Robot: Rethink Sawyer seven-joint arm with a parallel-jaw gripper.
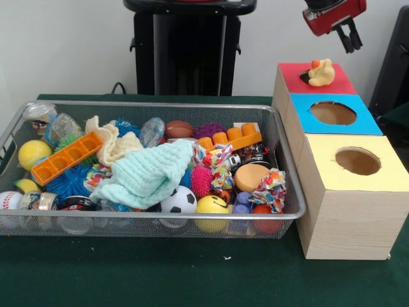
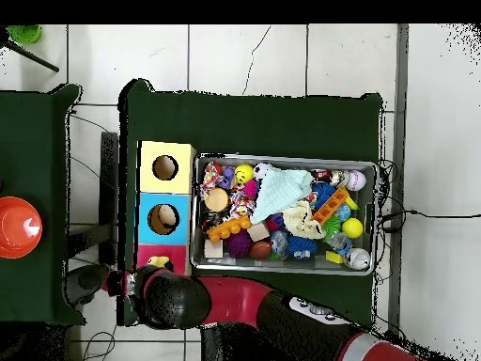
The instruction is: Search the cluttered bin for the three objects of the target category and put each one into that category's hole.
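On red box top, yellow-orange rubber duck (image 1: 321, 73)

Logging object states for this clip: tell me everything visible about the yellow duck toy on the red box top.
The yellow duck toy looks like soft rubber or plastic, with an orange patch near its head. It rests on the red top of the farthest wooden box, partly over that box's hole, which is partly visible. The gripper hangs above it, apart, fingers open. Nothing else touches it.

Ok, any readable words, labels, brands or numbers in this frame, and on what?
None can be read.
Jars at the mesh bin's front corner: label bands, print too small.
Yellow ball: a drawn smiley face, no text.
Boxes: plain coloured tops, no lettering.
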